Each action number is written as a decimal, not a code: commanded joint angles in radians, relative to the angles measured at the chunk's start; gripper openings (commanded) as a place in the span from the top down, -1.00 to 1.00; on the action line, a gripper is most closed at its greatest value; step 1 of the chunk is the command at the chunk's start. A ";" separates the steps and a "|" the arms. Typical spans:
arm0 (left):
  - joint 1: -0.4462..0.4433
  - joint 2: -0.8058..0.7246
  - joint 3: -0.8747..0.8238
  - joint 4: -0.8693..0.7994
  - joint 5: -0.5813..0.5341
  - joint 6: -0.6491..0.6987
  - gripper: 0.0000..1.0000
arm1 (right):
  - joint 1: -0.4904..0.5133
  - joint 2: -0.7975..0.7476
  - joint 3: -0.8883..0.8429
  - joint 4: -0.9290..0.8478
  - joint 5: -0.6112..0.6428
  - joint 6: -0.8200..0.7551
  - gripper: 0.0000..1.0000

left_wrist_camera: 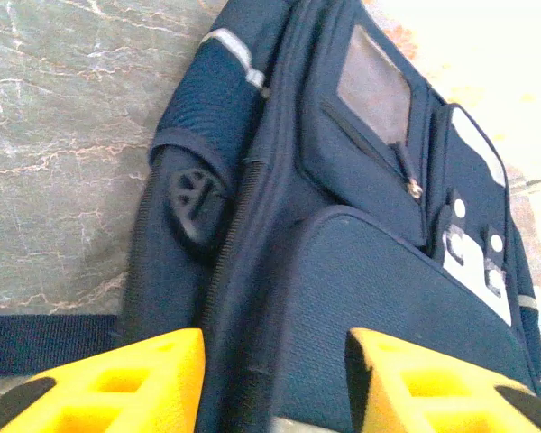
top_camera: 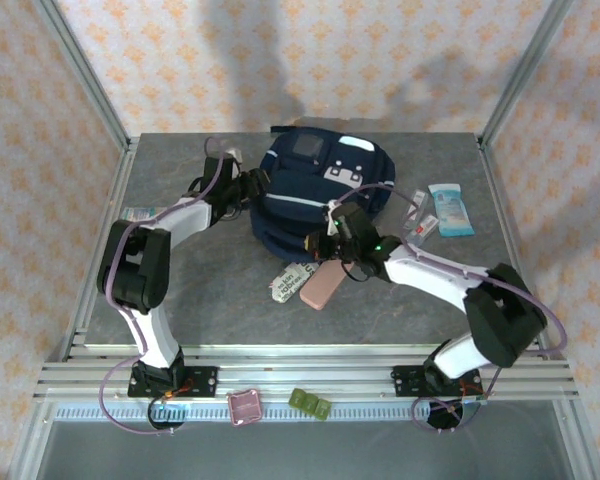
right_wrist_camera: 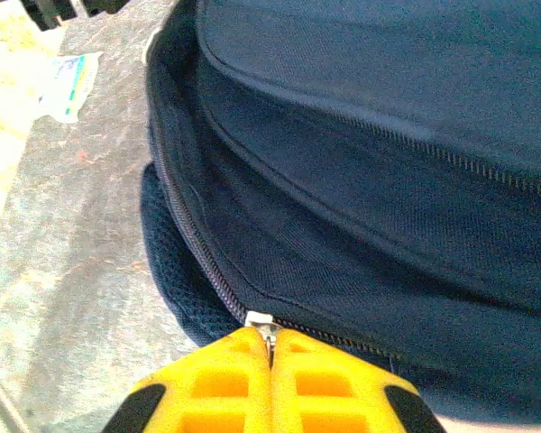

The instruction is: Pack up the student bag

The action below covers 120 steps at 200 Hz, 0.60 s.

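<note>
Our right gripper [right_wrist_camera: 270, 354] is clamped on the zipper pull [right_wrist_camera: 269, 334] of the student bag [top_camera: 315, 185], which lies mid-table. Our left gripper [left_wrist_camera: 275, 383] gapes at the bag's side. From above, a pink case [top_camera: 322, 285] lies nearer us than the bag and a tissue pack [top_camera: 450, 208] lies to the bag's right.

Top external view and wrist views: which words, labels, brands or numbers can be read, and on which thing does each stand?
No text can be read in any view.
Light-blue packet, right of the student bag: print too small to read.
White tag before the bag: marks, blurred.
Packet in the right wrist view: blue-green print, blurred.
Bag's white patch: no lettering visible.
</note>
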 commanded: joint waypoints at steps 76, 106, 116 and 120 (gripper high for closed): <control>-0.158 -0.367 -0.461 0.093 -0.014 -0.211 -0.24 | 0.021 0.148 0.094 0.177 -0.113 0.080 1.00; -0.180 -0.277 -0.419 0.085 -0.031 -0.226 -0.25 | 0.034 0.157 0.100 0.183 -0.116 0.066 1.00; -0.183 -0.238 -0.399 0.092 -0.034 -0.231 -0.25 | 0.040 0.160 0.101 0.187 -0.119 0.059 1.00; -0.183 -0.221 -0.391 0.092 -0.036 -0.232 -0.25 | 0.043 0.163 0.100 0.189 -0.122 0.056 1.00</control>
